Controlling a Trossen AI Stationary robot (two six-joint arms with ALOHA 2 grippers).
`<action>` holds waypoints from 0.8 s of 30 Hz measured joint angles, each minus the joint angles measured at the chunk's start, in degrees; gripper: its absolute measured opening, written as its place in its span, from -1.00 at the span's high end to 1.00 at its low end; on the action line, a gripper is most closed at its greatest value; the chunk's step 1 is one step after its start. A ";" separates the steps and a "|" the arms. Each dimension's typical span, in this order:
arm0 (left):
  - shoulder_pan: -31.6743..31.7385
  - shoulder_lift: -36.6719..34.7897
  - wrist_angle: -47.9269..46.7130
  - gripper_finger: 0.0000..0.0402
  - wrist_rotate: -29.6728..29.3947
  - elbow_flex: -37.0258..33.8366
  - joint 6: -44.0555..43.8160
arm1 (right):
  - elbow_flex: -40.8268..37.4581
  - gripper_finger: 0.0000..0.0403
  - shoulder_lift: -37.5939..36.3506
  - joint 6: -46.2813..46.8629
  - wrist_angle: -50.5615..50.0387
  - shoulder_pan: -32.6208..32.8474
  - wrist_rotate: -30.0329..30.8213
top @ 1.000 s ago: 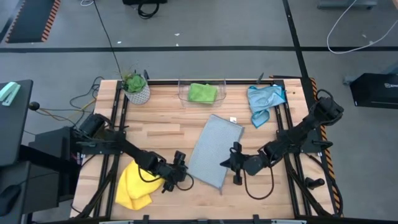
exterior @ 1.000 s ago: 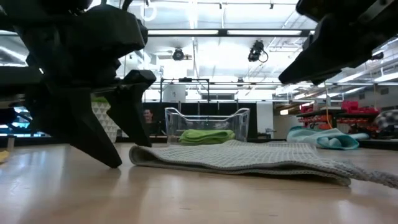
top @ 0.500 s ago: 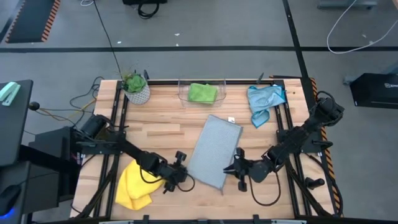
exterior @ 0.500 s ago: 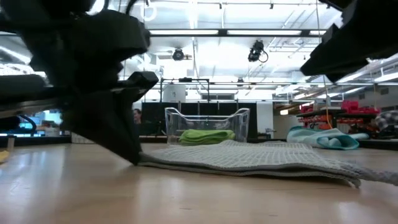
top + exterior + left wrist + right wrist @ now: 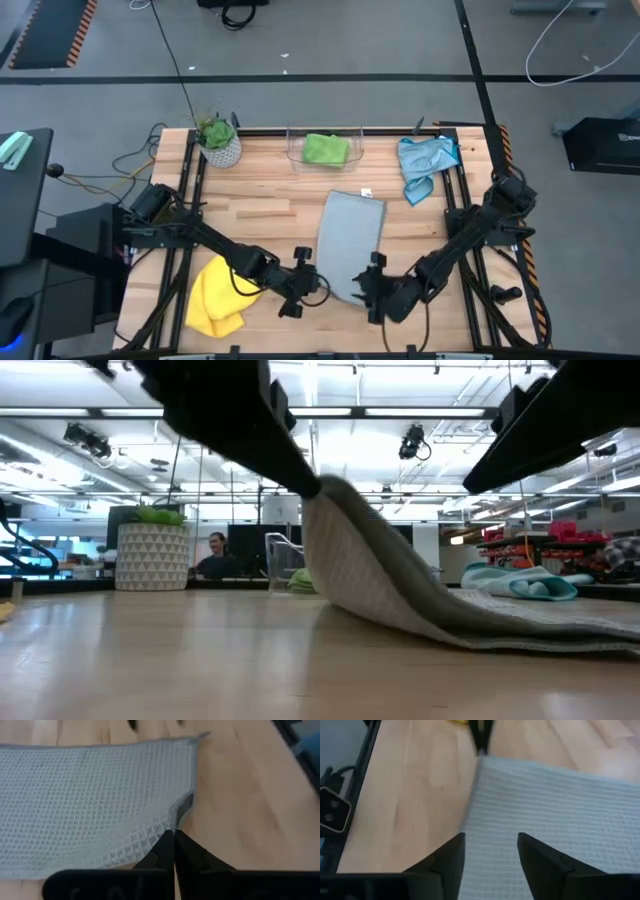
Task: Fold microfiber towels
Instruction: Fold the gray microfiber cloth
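The pale grey towel (image 5: 350, 232) lies mid-table, and its near left corner (image 5: 322, 490) is raised off the wood. My left gripper (image 5: 318, 281) is shut on that corner. My right gripper (image 5: 490, 851) stands open over the towel's near right part (image 5: 368, 284); whether it touches the cloth I cannot tell. A yellow towel (image 5: 214, 296) lies bunched at the near left. A light blue towel (image 5: 424, 162) lies crumpled at the far right. A green towel (image 5: 325, 148) sits in the clear bin (image 5: 356, 150). My left gripper pinches the grey towel's near left corner (image 5: 172, 821) between its two shut fingertips (image 5: 175, 845). The fingers slant down from the table's left. The corner is lifted clear and the cloth slopes down from it, with the rest (image 5: 520, 622) flat on the table.
A potted plant (image 5: 218, 141) stands at the far left corner. Black frame rails (image 5: 190, 175) run along the table's left and right sides. Bare wood (image 5: 260, 205) shows to the left of the grey towel.
My left gripper has shut on the grey towel's near left corner, then risen and gone toward the table's right, lifting that corner while the far end stays down. My right gripper has opened and gone toward the table's near edge. The towel's near end has swung toward the right.
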 joint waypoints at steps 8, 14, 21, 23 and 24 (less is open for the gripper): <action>-0.17 -0.02 -0.67 0.97 0.06 1.68 -6.51 | 10.60 -0.18 9.11 4.47 -6.49 3.59 2.94; -0.44 -0.09 -0.56 0.96 0.04 2.57 -8.05 | 16.48 -0.22 17.02 8.58 -10.14 4.42 6.64; -0.44 -0.09 -0.40 0.95 -0.76 2.65 -9.44 | 25.11 -0.20 25.63 16.11 -19.00 3.73 11.52; -0.44 -0.09 -0.43 0.96 -0.81 2.66 -9.55 | 27.21 -0.17 27.62 19.47 -22.15 3.55 11.75; -0.44 -0.09 -0.38 0.97 -0.91 2.65 -9.55 | 27.94 -0.16 28.50 21.05 -23.89 3.53 11.71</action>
